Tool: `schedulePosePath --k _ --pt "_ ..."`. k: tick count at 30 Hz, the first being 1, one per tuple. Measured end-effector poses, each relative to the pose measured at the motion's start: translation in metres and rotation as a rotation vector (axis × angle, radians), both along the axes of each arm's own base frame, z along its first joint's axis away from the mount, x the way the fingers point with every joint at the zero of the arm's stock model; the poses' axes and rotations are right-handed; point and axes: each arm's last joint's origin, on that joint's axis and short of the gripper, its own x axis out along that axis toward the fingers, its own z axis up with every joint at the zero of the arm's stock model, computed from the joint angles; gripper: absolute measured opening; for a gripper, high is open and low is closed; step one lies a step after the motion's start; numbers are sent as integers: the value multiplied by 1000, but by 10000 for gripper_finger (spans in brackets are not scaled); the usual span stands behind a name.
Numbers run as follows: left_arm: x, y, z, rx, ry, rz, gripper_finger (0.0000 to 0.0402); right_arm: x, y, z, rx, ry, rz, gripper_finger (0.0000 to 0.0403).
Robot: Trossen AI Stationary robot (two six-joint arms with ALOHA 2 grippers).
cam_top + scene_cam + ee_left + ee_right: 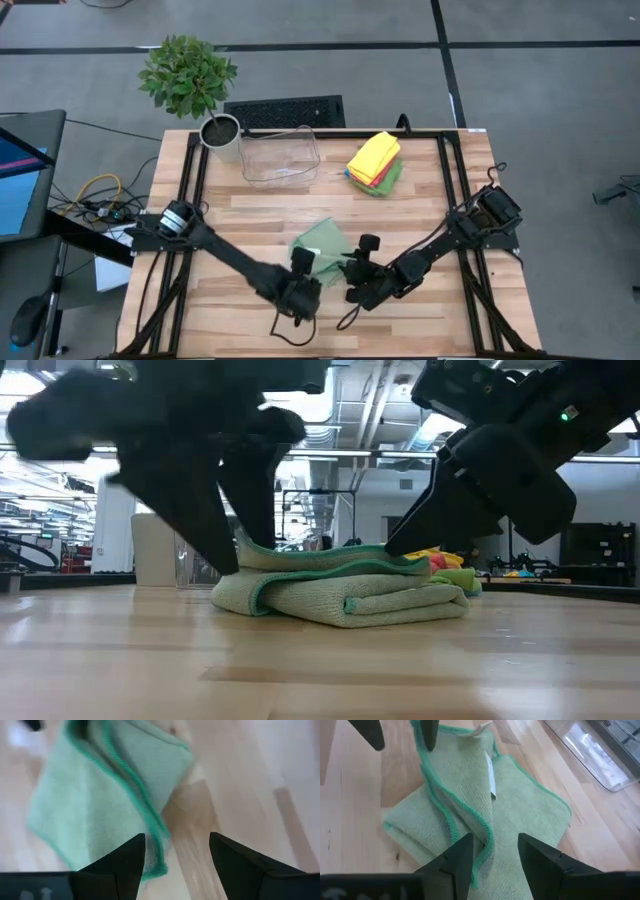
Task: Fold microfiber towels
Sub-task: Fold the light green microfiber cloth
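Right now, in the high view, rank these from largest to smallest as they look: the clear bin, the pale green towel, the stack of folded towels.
1. Clear bin.
2. Pale green towel and stack of folded towels: too close to rank; the arms hide part of the green one.

A light wooden table [420, 215] with black rails along its edges stands on a grey floor. At its far edge sits a clear plastic bin [281, 155], just beside a pale pot [222, 137] holding a leafy green plant [186, 72]. Behind the bin lies a black keyboard [285, 110]. Coloured cables [95, 195] trail off the table's left side.
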Motion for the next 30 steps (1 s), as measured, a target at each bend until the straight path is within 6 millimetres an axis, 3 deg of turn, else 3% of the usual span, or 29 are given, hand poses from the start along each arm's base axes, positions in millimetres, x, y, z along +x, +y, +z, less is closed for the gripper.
schedulePosePath --k 7,12,20,30 --pt "-12 -9 -18 147 -260 207 214 0 0 0 8 -3 -1 182" --pt "-23 -7 -33 94 -284 330 214 0 0 0 10 -5 -3 181" --pt "-42 -33 -34 108 -413 376 214 2 -2 0 10 -5 -11 182" --pt "-30 -24 -69 128 -457 505 214 2 -2 0 12 -9 -11 176"
